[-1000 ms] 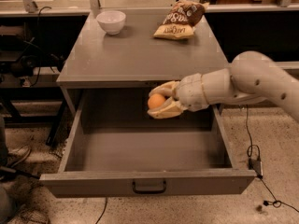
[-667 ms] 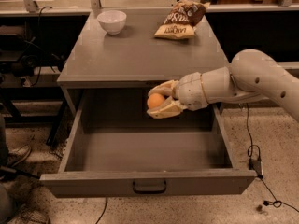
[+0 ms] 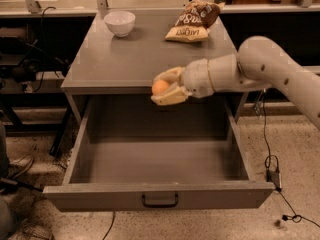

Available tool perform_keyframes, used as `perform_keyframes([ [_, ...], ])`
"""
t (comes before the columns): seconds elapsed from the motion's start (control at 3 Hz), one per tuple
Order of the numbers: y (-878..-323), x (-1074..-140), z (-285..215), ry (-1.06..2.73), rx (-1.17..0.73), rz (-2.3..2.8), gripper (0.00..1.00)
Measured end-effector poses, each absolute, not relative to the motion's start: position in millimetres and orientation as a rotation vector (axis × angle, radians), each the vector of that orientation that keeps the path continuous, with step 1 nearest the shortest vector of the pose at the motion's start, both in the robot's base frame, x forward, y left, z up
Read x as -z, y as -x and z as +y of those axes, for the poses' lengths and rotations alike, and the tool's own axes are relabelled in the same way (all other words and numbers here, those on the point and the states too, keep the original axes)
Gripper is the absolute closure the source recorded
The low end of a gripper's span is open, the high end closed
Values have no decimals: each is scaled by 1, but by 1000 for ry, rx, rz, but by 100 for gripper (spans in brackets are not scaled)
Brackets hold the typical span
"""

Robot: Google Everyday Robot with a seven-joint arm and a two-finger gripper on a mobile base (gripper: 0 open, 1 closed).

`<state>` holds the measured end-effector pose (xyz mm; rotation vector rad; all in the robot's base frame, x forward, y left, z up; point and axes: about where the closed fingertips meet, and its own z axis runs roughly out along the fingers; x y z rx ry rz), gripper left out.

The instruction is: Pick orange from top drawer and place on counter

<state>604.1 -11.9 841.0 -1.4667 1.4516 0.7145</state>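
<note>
The orange [image 3: 160, 87] is held between the pale fingers [image 3: 172, 97] of my gripper [image 3: 166, 88], which is shut on it. The gripper reaches in from the right and hangs level with the front edge of the counter [image 3: 135, 59], above the back of the open top drawer [image 3: 155, 159]. The drawer is pulled fully out and its grey inside shows nothing in it. Its dark curved handle [image 3: 160, 201] is centred on the front panel.
A white bowl [image 3: 119, 22] stands at the counter's back left. A brown chip bag [image 3: 194, 20] lies at the back right. My white arm [image 3: 260, 66] crosses the counter's right edge. Cables [image 3: 272, 169] trail on the floor to the right. A shoe [image 3: 17, 166] is at the left.
The gripper has risen a little with the orange, from just below the counter's front edge to level with it. The drawer has not moved.
</note>
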Motion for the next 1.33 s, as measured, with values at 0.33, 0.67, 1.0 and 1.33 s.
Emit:
perform_keyframes([
  [0.33,-669,-874,-14,1373,-614,1526,100],
  [0.67,-713,-876,-14,1299,-589,1619,100],
  [1.0,-752,-865,-7,1239,-604,1710,100],
  [1.33,-783,-858,-1,1182,-608,1761,100],
])
